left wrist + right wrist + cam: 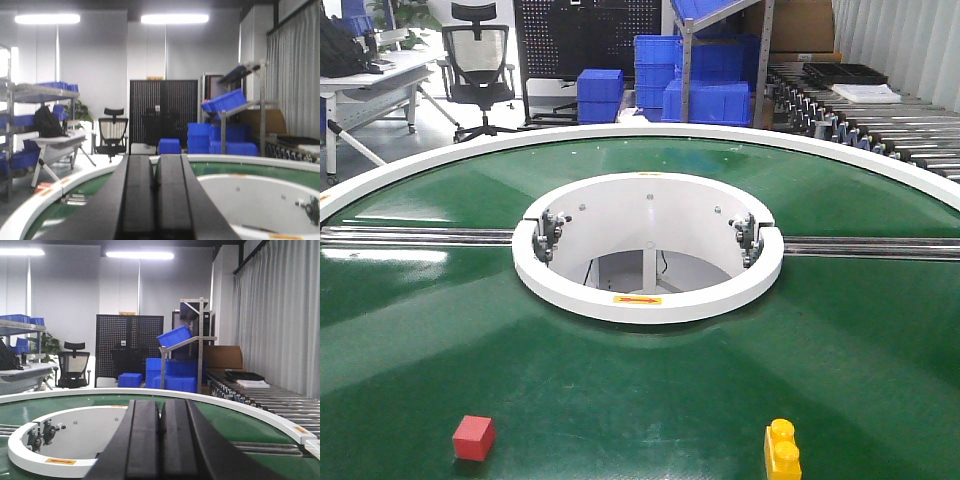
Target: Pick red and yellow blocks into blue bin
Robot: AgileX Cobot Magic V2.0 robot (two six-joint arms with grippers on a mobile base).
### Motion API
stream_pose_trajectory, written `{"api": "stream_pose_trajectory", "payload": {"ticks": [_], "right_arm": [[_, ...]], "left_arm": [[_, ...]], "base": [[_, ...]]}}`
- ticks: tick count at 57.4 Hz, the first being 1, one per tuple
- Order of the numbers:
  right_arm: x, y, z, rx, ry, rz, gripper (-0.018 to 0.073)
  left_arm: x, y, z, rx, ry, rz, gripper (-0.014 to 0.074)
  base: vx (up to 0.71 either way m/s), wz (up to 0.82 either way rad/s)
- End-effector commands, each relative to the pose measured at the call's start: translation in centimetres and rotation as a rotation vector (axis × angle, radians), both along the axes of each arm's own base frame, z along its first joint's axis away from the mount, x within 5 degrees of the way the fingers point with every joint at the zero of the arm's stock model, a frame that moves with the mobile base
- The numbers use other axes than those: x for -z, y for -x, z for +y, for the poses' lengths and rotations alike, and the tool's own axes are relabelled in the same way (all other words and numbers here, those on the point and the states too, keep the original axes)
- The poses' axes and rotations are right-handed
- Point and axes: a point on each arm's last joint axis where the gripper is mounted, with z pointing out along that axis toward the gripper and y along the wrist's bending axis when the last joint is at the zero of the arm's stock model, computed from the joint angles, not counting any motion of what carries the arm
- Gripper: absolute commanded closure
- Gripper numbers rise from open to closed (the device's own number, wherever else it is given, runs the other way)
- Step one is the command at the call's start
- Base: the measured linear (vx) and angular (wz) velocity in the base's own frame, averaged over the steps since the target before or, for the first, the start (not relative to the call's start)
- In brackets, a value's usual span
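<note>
Nearest the front camera, at the bottom edge, lie one red cube [473,437] and one yellow brick [781,450]. Both rest on the green round bench [620,390], well apart from each other. Taking the white ring [650,300] at the bench's middle as the dial, the cube is at about 7 o'clock and the brick at about 5 o'clock. The cube shows whole. The brick is cut off by the frame's lower edge, with two studs visible on top.

In the left wrist view the left jaws fill the lower middle. Their two dark fingers [137,200] lie almost together with only a thin slit between them, gripping nothing and touching nothing. The right jaws look the same in the right wrist view, with two fingers [142,440], a hairline gap and nothing held. The fingertips of both pairs blur into the bench's far rim.

Blue crates [705,70] are stacked at 12 o'clock beyond the bench. They are too far off and too overlapped to count, and I cannot tell whether any of them is the blue bin.
</note>
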Motion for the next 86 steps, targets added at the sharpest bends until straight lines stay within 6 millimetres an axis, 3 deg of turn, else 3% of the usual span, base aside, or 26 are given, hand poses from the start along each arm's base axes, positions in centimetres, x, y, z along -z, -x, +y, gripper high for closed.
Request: {"api": "stream_pose_trajectory", "payload": {"ticks": [1,7,12,23,29,30,35,44,55,61,71,86], "right_arm": [[-3.2,0.0,-0.1,0.027,0.033,0.026,0.057],[-4.6,-1.2,-0.3,0.043,0.033,0.185,0.057],[-4.8,-2.7,-0.4,0.054,0.033,0.343,0.057],[-1.9,-6.3,-0.5,0.062,0.032,0.644,0.057],[-0.5,-7.6,-0.4,0.059,0.035,0.712,0.057],[0.5,-8.4,-0.4,0.058,0.037,0.764,0.0567],[0.8,-8.8,-0.4,0.053,0.031,0.783,0.0551],[0.9,-9.0,0.0,0.012,0.021,0.791,0.0419],[1.0,-9.2,1.6,-0.127,0.134,0.795,0.008],[1.7,-10.0,2.7,-0.197,0.175,0.847,-0.0057],[2.6,-13.0,4.0,-0.222,0.172,1.036,-0.0101],[2.9,-20.2,6.2,-0.22,0.163,1.242,-0.009]], "left_arm": [[-3.3,0.2,0.0,0.002,0.021,0.034,0.0594],[-5.2,-0.6,0.1,-0.006,0.037,0.203,0.0594],[-5.5,-1.7,0.3,-0.012,0.054,0.371,0.0594],[-4.0,-3.8,0.4,-0.008,0.083,0.577,0.0594],[-3.7,-3.9,0.3,0.001,0.096,0.61,0.0594],[-3.3,-4.1,0.2,0.014,0.099,0.622,0.0593],[-2.8,-4.6,0.1,0.039,0.09,0.657,0.0574],[-2.4,-5.9,-0.9,0.16,0.013,0.72,0.0407],[-1.9,-7.0,-2.3,0.301,-0.063,0.784,0.0085],[-1.6,-7.5,-2.9,0.346,-0.093,0.816,-0.0021],[-1.2,-7.9,-3.2,0.357,-0.113,0.863,-0.0049],[-1.1,-7.9,-3.2,0.357,-0.114,0.874,0.0006]], "base": [[0.0,0.0],[0.0,0.0],[0.0,0.0],[0.0,0.0],[0.0,0.0],[0.0,0.0],[0.0,0.0],[0.0,0.0],[0.0,0.0],[0.0,0.0],[0.0,0.0],[0.0,0.0]]}}
